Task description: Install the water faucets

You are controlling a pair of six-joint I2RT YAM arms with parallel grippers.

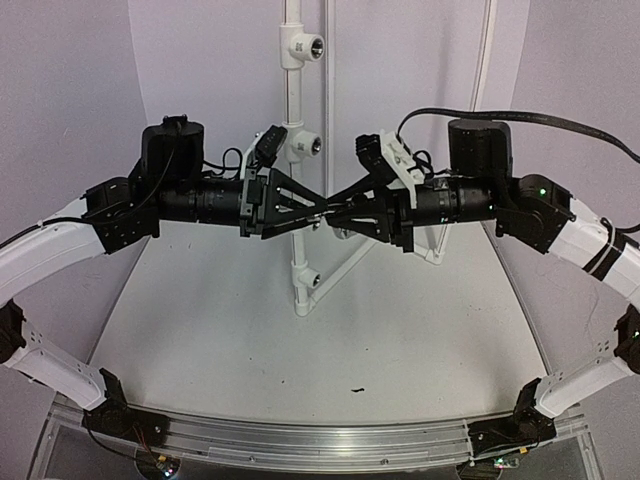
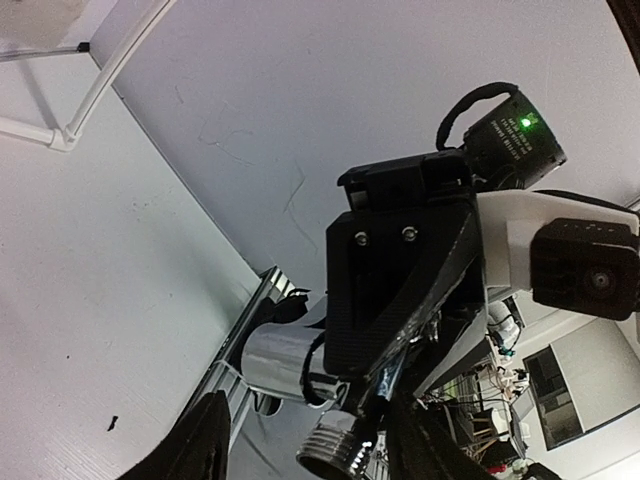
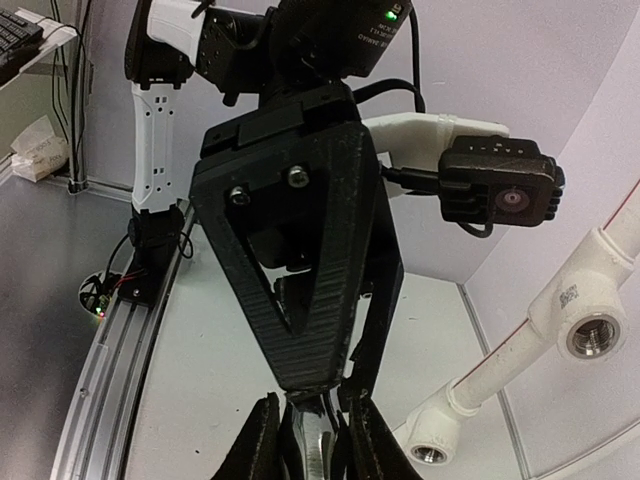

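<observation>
A chrome water faucet (image 2: 275, 360) hangs in mid-air between both grippers, its threaded stub (image 2: 335, 455) pointing toward the left wrist camera. My right gripper (image 3: 315, 445) is shut on a chrome part of the faucet (image 3: 320, 450). My left gripper (image 2: 315, 450) is open with its fingers (image 2: 205, 440) on either side of the stub, and a gap shows on the left side. In the top view the left gripper (image 1: 316, 207) and the right gripper (image 1: 336, 212) meet tip to tip in front of the white pipe stand, largely hiding the faucet.
The white pipe stand (image 1: 297, 250) rises at the table's back middle with tee fittings high (image 1: 303, 45), mid (image 1: 305, 143) and low (image 1: 306, 277). Two open tee sockets (image 3: 595, 335) (image 3: 430, 445) lie to the left of the right gripper. An aluminium rail (image 1: 300, 440) runs along the near edge.
</observation>
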